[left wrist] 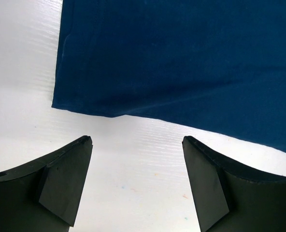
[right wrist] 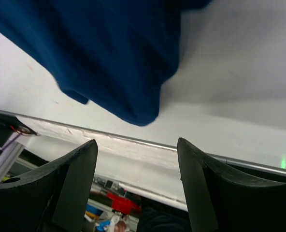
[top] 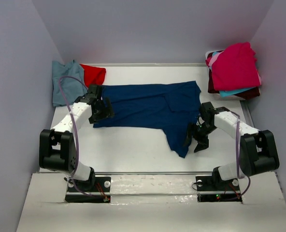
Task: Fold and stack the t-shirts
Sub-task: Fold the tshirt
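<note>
So, table (top: pixel 133 154): white, carrying all the cloth.
Navy shirt (top: pixel 148 104): spread flat across the middle, with one flap trailing toward the near right. It is probably light, limp and floppy, and would sag and crease if lifted by a single point.
Heap (top: pixel 235 67): magenta, turquoise and maroon shirts bundled in the far right corner.
Blue-grey shirt (top: pixel 65 82): crumpled at the far left, with the red shirt (top: pixel 93 75) beside it.
Hold points: likely the near-left corner (left wrist: pixel 61 102) and the trailing tip (right wrist: pixel 143 113), taken together.
Left pincer (left wrist: pixel 137 140): jaws wide apart and empty, over bare table with the cloth edge just ahead.
Right pincer (right wrist: pixel 135 142): jaws apart and empty, just beyond the tip.
</note>
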Controlling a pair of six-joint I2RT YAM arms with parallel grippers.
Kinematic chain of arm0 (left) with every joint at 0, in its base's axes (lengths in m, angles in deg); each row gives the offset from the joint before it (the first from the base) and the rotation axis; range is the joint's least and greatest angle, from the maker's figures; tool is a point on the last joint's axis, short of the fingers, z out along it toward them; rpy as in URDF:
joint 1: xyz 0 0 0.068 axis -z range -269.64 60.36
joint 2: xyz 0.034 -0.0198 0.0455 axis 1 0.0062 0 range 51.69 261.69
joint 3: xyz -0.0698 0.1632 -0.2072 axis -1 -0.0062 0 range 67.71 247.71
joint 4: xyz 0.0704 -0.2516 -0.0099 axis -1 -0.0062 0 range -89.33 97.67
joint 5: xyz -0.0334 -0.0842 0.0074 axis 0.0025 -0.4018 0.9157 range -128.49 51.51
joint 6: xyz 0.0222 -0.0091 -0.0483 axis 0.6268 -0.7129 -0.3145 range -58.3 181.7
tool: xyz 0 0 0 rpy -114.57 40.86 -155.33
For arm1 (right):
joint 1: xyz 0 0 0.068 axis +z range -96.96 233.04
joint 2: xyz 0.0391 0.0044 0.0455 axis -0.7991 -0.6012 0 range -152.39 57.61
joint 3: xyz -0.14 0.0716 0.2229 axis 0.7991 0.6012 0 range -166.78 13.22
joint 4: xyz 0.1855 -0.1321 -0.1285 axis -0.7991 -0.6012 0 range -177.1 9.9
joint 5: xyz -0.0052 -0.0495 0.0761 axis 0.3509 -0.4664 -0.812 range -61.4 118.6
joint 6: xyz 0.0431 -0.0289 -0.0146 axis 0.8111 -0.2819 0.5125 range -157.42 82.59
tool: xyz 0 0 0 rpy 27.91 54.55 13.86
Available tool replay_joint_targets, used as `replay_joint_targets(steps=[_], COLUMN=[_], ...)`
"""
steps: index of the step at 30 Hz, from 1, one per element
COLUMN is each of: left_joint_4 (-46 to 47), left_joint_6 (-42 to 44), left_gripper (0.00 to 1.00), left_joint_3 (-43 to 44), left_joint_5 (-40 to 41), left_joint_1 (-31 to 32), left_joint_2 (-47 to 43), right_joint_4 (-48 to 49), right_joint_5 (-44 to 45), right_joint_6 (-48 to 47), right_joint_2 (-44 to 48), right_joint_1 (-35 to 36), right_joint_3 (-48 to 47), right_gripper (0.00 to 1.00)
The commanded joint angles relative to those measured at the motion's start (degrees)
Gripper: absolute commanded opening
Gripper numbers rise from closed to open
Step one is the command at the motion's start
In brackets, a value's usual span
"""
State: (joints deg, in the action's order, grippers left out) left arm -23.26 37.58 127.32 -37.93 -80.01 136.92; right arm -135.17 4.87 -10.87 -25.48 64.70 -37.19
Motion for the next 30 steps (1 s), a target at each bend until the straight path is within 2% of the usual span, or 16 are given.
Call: replay_joint_targets(steps=[1,10,13,24,26,30], left_joint_4=[0.6,0.3,-0.2,-0.7,-0.7,-0.9], left_joint_6=[-0.1,0.6,0.9,1.3,1.4,1.4], left_gripper=[0.87,0.87,0.87,0.87,0.87,0.87], left_joint_3=[0.1,1.3,2.0,2.9,3.1,3.4], left_joint_5=[-0.3,-0.3,-0.2,-0.3,-0.3,-0.3], left_joint_1=[-0.1,-0.1,-0.1,-0.1,-0.1,-0.1], left_joint_2=[-1.6,-0.6,-0.6,-0.4,-0.3,-0.2], right_joint_4=[1.4,5.0,6.2,11.7,12.8,13.9], right_joint_5=[-3.6,-4.8,-4.9,-4.0,-4.0,-4.3], right_joint_6=[1.3,2.7,3.9,5.6,5.8,6.1], right_joint_2=[4.1,5.5,4.6,1.2,0.3,-0.5], right_joint_1=[1.2,1.7,1.7,2.2,2.2,2.2], right_joint_3=[4.8,10.8,10.3,8.9,9.0,9.4], right_gripper=[0.73,0.7,0.65,0.63,0.6,0.48])
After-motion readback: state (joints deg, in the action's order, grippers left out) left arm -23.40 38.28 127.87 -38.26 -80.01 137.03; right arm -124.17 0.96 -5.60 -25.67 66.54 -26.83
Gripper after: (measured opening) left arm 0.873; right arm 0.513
